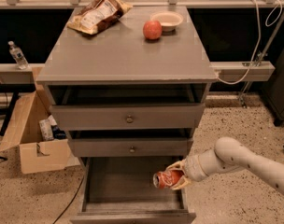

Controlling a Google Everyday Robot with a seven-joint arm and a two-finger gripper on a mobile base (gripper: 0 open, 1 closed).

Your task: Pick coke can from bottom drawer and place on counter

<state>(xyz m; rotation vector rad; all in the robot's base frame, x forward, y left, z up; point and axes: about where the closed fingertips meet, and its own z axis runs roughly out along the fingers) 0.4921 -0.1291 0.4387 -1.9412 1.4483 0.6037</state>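
Observation:
The coke can (165, 179) is red with a silver end and lies on its side in my gripper (175, 177), which is shut on it. I hold it over the right side of the open bottom drawer (123, 181), above its grey floor. My white arm (240, 160) reaches in from the lower right. The counter (123, 55) is the grey top of the cabinet, well above the can.
On the counter stand a red apple (152, 30), a white bowl (166, 20) and a chip bag (97, 14). The two upper drawers (129, 119) are slightly pulled out. An open cardboard box (32, 134) sits on the floor to the left, a water bottle (17, 55) behind it.

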